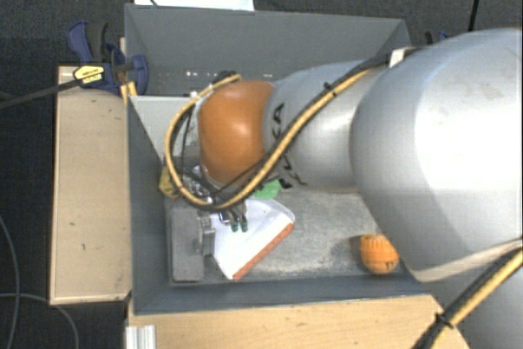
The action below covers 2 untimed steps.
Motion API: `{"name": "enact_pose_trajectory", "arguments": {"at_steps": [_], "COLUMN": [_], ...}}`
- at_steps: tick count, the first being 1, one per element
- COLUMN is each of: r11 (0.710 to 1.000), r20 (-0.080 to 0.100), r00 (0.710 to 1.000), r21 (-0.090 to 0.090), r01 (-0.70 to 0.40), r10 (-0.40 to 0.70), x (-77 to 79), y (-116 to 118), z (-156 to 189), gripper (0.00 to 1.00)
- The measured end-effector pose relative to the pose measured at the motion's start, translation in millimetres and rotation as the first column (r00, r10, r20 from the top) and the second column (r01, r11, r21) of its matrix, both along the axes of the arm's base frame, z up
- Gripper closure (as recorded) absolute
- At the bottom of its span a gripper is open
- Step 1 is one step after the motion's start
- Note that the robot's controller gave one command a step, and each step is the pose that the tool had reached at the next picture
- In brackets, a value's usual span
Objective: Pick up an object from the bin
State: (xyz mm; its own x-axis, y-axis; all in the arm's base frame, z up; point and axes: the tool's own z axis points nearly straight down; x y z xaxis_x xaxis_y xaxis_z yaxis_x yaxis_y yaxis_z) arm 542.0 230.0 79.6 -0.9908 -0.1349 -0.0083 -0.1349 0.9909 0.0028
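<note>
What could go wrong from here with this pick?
1. The pincer is over the seam between the grey block and the white pad with an orange edge; it may catch both or push one aside.
2. The green thing lies half hidden by the orange wrist cover, so a bump there might go unnoticed.

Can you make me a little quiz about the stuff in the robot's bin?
1. True or false: a small orange ball lies apart from the gripper, toward the lower right of the bin.
2. Which thing is the gripper over? A) a flat white pad with an orange edge, B) a blue cup, C) a red toy car.
3. What colour is the small scrap peeking out just above the white pad?
Key: 1 true; 2 A; 3 green.
</note>
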Motion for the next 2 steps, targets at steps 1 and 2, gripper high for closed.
{"name": "enact_pose_trajectory", "arguments": {"at_steps": [1,2], "r11": [0.791,0.787], "r20": [-0.01,-0.012], "r00": [0.791,0.787], "r21": [-0.001,-0.005], "r01": [0.612,0.617], "r10": [-0.612,-0.617], "x": [41.2,45.5], "y": [11.8,13.1], "z": [-3.9,-4.6], "gripper": [1.0,1.0]}}
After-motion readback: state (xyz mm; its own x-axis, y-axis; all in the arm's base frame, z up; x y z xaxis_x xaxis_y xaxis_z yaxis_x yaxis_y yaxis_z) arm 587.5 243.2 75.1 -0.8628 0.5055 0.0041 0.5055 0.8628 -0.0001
